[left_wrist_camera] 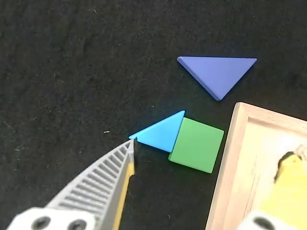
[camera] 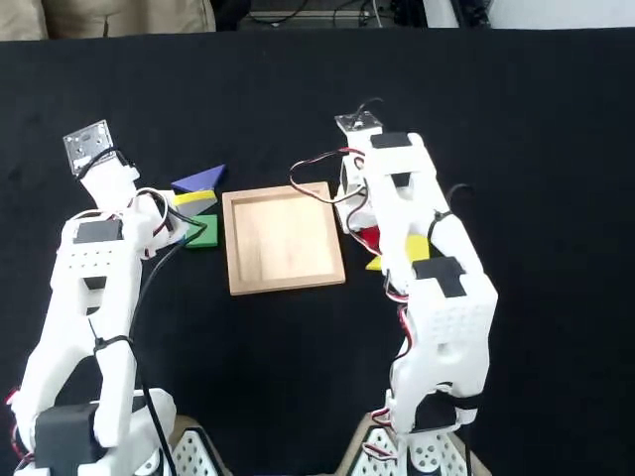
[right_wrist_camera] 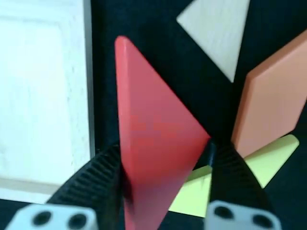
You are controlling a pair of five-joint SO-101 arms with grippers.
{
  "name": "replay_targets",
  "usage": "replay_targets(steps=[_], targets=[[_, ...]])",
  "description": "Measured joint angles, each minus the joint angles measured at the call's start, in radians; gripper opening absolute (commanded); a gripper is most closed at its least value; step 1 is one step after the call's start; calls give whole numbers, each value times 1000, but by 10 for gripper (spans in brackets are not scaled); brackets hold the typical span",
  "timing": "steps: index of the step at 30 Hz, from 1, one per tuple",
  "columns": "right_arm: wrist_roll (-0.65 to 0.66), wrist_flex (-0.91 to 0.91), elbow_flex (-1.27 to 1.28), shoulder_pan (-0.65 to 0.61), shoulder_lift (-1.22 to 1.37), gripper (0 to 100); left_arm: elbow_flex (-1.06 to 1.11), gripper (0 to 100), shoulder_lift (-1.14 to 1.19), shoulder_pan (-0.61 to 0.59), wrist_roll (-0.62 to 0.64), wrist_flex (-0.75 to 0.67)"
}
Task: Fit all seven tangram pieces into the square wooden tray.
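Right claw (right_wrist_camera: 163, 152) straddles the red triangle (right_wrist_camera: 144, 110) just beside the wooden tray (camera: 283, 238), on its right-arm side. A cream triangle (right_wrist_camera: 216, 28), an orange piece (right_wrist_camera: 273, 96) and a yellow piece (right_wrist_camera: 240, 177) are close by. Left claw (left_wrist_camera: 208, 155) gapes wide at the light-blue triangle (left_wrist_camera: 160, 134) and green square (left_wrist_camera: 196, 144), which touch just off the tray's other side. The dark-blue triangle (left_wrist_camera: 218, 74) lies near them on the black bench (camera: 516, 99).

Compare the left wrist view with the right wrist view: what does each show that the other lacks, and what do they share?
Left wrist view adds: a dark blue triangle, plus a light blue triangle touching a green square beside the wooden tray. Right wrist view adds: the right gripper part open around a red triangle, with a cream triangle, an orange piece and a yellow piece nearby. Shared: the tray's rim and the black table.
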Motion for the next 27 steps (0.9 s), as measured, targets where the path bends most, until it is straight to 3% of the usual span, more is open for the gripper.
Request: replay_targets(steps=[23,27], targets=[[49,43,-95,6,0,217,0,438,0,0,0,0],[49,44,-95,6,0,141,0,438,0,0,0,0]])
